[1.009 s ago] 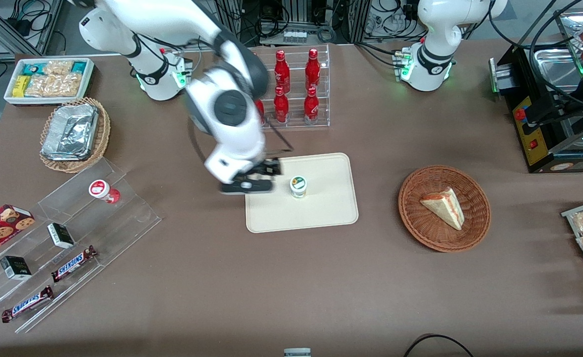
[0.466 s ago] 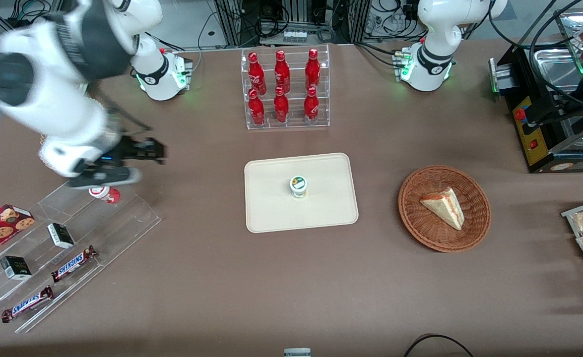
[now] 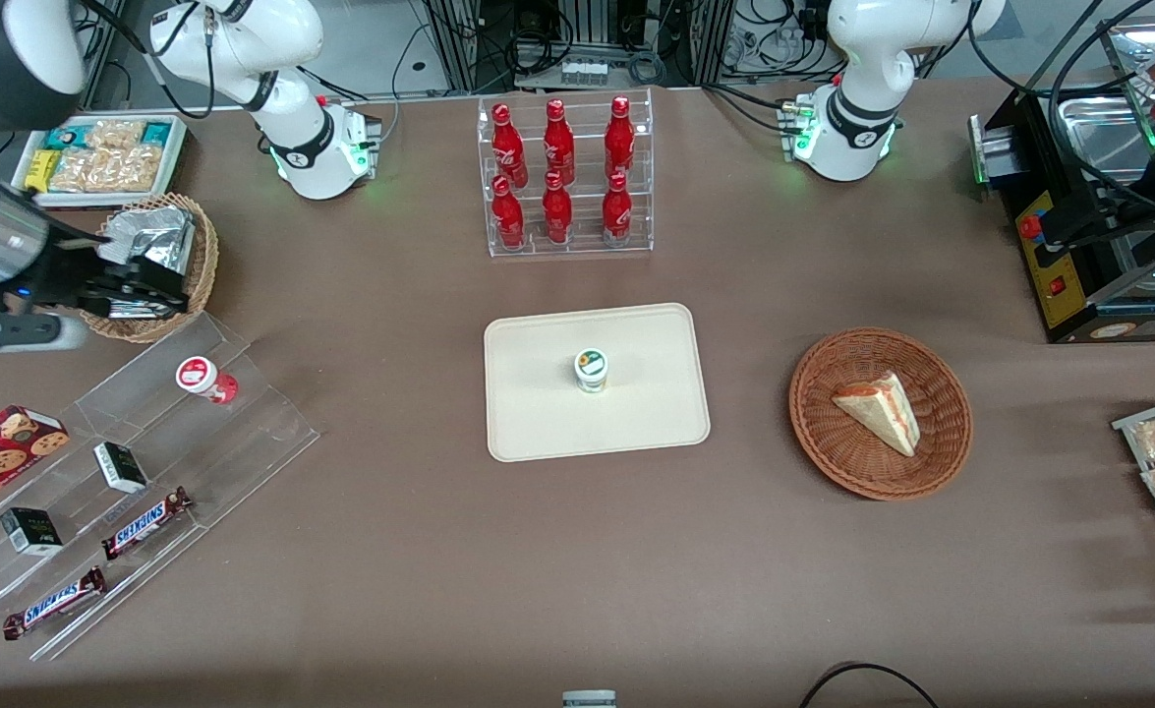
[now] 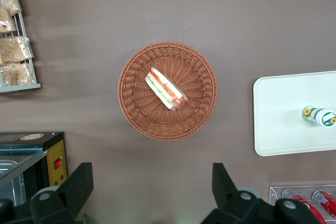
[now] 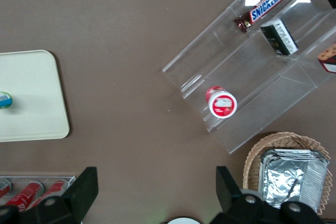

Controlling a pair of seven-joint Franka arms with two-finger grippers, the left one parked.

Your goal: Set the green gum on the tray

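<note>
Red-and-white bottle: we find it on the clear stepped display stand, toward the working arm's end of the table.
Foil container: in a round wicker basket, just beside the gripper.
Red bottles: six, upright in a clear rack, farther from the front camera than the tray.
Sandwich wedge: in a second wicker basket, toward the parked arm's end.
Obstructions: we see nothing standing between the tray's contents and the cameras.
Green gum: small cylinder, white lid with a green ring mark, green-and-white body; upright near the middle of the tray, alone there.
Tray: cream-beige, rounded corners, low rim, flat on the table.
Gripper: raised over the foil basket's edge, well apart from the tray; we see its fingers spread wide and holding nothing.
Table: brown, matte.
</note>
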